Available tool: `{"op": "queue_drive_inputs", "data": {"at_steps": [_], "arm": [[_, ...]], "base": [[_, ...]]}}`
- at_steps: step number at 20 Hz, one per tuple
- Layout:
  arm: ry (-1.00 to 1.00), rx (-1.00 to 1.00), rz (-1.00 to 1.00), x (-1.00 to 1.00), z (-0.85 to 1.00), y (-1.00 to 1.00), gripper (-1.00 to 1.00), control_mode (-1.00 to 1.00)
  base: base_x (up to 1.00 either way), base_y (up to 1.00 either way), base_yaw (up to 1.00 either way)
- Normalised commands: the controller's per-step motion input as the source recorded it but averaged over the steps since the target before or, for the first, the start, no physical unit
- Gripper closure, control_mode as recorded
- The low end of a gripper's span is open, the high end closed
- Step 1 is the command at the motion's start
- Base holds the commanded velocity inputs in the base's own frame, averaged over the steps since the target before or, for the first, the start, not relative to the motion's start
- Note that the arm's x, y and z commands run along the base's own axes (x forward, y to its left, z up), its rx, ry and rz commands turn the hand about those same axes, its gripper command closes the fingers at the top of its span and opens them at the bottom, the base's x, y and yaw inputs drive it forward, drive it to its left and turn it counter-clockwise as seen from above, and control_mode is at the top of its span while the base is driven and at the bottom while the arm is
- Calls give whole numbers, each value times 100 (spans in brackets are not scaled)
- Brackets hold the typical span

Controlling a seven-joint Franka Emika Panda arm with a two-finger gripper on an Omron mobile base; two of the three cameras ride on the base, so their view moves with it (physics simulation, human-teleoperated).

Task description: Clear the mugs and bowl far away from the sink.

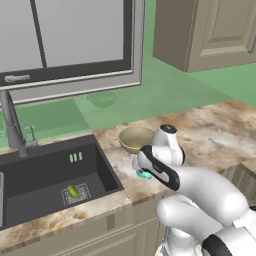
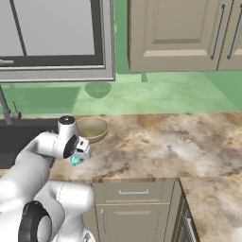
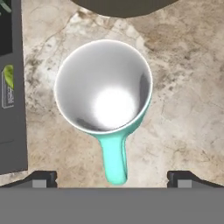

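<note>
The teal mug (image 3: 103, 85) stands upright on the marble counter, white inside, its handle (image 3: 114, 162) pointing toward the hand. My gripper (image 3: 113, 178) hovers directly above it, open, with one fingertip (image 3: 43, 177) on each side and nothing between them. From the base views the hand covers most of the mug (image 1: 144, 174) (image 2: 75, 160). The tan-olive bowl (image 1: 136, 138) (image 2: 92, 129) sits just behind the mug, and its rim (image 3: 122, 6) shows in the hand view. The dark sink (image 1: 30, 180) lies to the left, its edge (image 3: 11, 87) close to the mug.
A small green object (image 1: 73, 191) lies on a drain grate in the sink basin; I cannot tell what it is. The grey faucet (image 1: 12, 125) rises at the back left. Counter (image 2: 179, 142) stretches to the right, with cabinets (image 2: 170, 33) above.
</note>
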Motion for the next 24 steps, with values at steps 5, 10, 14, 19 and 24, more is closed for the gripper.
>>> {"op": "queue_drive_inputs", "data": {"at_steps": [5, 10, 14, 19, 24], "arm": [[0, 0, 0, 23, -21, 1, -100, -100], [0, 0, 0, 12, -26, 0, -100, -100], [-3, 0, 0, -22, -23, 0, -100, -100], [-7, 0, 0, -30, -11, 0, -100, -100], [-6, 1, 0, -15, -14, 3, 100, -100]], "base": [[0, 0, 0], [0, 0, 0], [0, 0, 0], [0, 0, 0], [0, 0, 0]]}}
